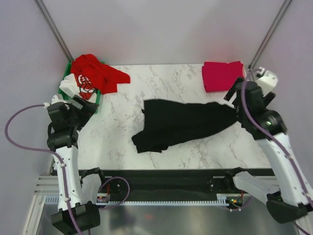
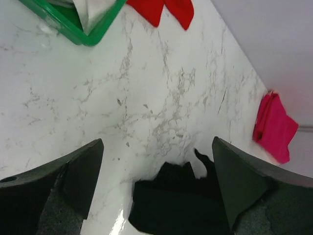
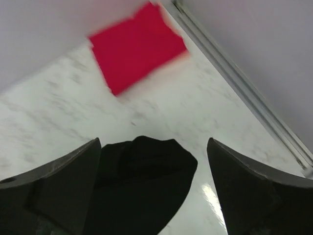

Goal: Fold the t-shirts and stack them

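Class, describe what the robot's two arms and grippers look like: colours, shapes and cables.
The left arm and the right arm both have white links joined by black motor housings. A pale purple cable runs along each. The left gripper and the right gripper each have two broad, dark grey, wedge-shaped fingers.

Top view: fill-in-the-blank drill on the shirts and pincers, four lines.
On the table, the black shirt lies unfolded in the ____.
The folded pink shirt sits at the far ____ corner.
The red shirt spills from a bin coloured ____.
The left pincer and right pincer are both ____.
Missing: middle; right; green; open.
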{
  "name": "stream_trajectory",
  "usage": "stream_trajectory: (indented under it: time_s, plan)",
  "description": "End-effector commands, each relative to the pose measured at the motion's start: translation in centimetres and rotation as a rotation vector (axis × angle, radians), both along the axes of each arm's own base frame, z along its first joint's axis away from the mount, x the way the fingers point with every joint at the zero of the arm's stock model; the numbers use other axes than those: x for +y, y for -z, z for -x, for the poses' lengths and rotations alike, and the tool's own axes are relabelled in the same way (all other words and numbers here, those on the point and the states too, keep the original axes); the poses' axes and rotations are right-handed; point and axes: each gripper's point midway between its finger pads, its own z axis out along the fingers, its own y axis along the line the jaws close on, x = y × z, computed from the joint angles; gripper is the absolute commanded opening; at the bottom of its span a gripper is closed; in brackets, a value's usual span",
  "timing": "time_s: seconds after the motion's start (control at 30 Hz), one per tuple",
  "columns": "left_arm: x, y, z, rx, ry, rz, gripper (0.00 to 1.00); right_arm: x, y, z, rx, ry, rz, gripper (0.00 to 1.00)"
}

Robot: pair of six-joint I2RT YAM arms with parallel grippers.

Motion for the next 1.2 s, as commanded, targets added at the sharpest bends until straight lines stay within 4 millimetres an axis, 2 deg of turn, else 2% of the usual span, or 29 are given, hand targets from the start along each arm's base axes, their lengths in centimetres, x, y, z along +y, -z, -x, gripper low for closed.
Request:
stream_trajectory:
  time_s: [0.0,0.07,0.1,0.17,0.23,0.3,0.33,0.37,0.4,0.47,0.5,0.53,0.57,0.6,0.63,0.67,0.7,0.73,0.8,0.83,0.9,0.93,1.0,1.13,1.17]
  plan:
    - [-3.6,3.0,0.9,0.109,0.184,-0.071,0.99,-1.3,16.2,-0.4,0.449,0.057,-0.050,0.98]
    - [-4.6,5.1,1.2,0.188,0.219,-0.097,0.99,0.2,21.1,0.4,0.552,0.007,-0.113,0.98]
    - [-5.7,5.8,1.3,0.207,0.262,-0.110,0.99,1.8,21.4,-0.2,0.523,-0.057,-0.179,0.98]
    - [-6.5,7.2,1.6,0.248,0.292,-0.117,0.99,2.8,20.5,-0.2,0.453,-0.121,-0.222,0.98]
    - [-7.5,8.2,1.9,0.274,0.323,-0.102,0.96,4.3,18.6,-0.8,0.375,-0.205,-0.263,0.98]
    - [-9.7,9.3,2.0,0.283,0.398,-0.088,0.93,6.1,17.3,-1.0,0.339,-0.300,-0.283,0.95]
    - [-10.3,9.8,2.1,0.297,0.414,-0.094,0.93,6.9,16.8,-0.9,0.325,-0.341,-0.295,0.95]
    - [-10.4,10.3,2.1,0.313,0.413,-0.111,0.93,8.0,16.9,-0.7,0.327,-0.388,-0.303,0.94]
    - [-11.4,11.1,2.4,0.340,0.452,-0.124,0.92,10.1,16.5,-0.6,0.311,-0.463,-0.321,0.91]
    - [-12.2,12.0,2.7,0.360,0.483,-0.134,0.90,13.5,17.1,0.0,0.351,-0.566,-0.339,0.88]
    - [-12.9,12.2,3.0,0.364,0.517,-0.137,0.89,15.1,17.4,0.3,0.362,-0.600,-0.330,0.86]
    - [-13.2,12.3,3.2,0.366,0.536,-0.138,0.88,17.9,18.6,1.5,0.409,-0.652,-0.302,0.85]
    - [-13.6,12.1,3.4,0.356,0.565,-0.137,0.88,19.3,19.3,2.2,0.435,-0.677,-0.292,0.82]
    - [-13.7,11.9,3.6,0.347,0.577,-0.140,0.88,22.0,19.8,3.8,0.452,-0.754,-0.277,0.77]
    - [-13.7,11.4,3.8,0.321,0.584,-0.144,0.87,23.4,21.3,4.5,0.491,-0.759,-0.274,0.76]
    - [-13.5,11.3,4.0,0.309,0.592,-0.163,0.87,24.6,22.0,4.8,0.487,-0.773,-0.254,0.75]
    - [-13.3,11.0,4.1,0.297,0.587,-0.170,0.87,26.4,22.7,6.4,0.508,-0.828,-0.227,0.72]
    - [-13.3,10.2,4.3,0.262,0.588,-0.176,0.87,27.3,24.5,6.7,0.551,-0.828,-0.193,0.71]
    - [-13.4,9.3,4.6,0.227,0.601,-0.174,0.87,29.9,25.1,7.3,0.557,-0.900,-0.178,0.68]
    - [-13.4,9.1,4.7,0.214,0.603,-0.176,0.87,30.6,26.8,7.2,0.599,-0.906,-0.150,0.66]
    - [-13.3,8.7,4.8,0.187,0.595,-0.182,0.87,31.3,27.1,6.5,0.603,-0.906,-0.112,0.63]
    - [-13.2,8.6,4.9,0.182,0.596,-0.184,0.87,31.3,27.9,6.1,0.619,-0.894,-0.088,0.62]
    - [-13.3,8.3,4.9,0.166,0.600,-0.184,0.87,31.5,27.8,5.4,0.605,-0.879,-0.063,0.60]
    - [-13.5,8.0,4.9,0.154,0.607,-0.186,0.86,31.8,29.6,4.9,0.642,-0.865,-0.013,0.59]
    - [-13.4,8.1,4.9,0.156,0.604,-0.186,0.86,32.1,29.5,4.6,0.638,-0.866,-0.010,0.58]
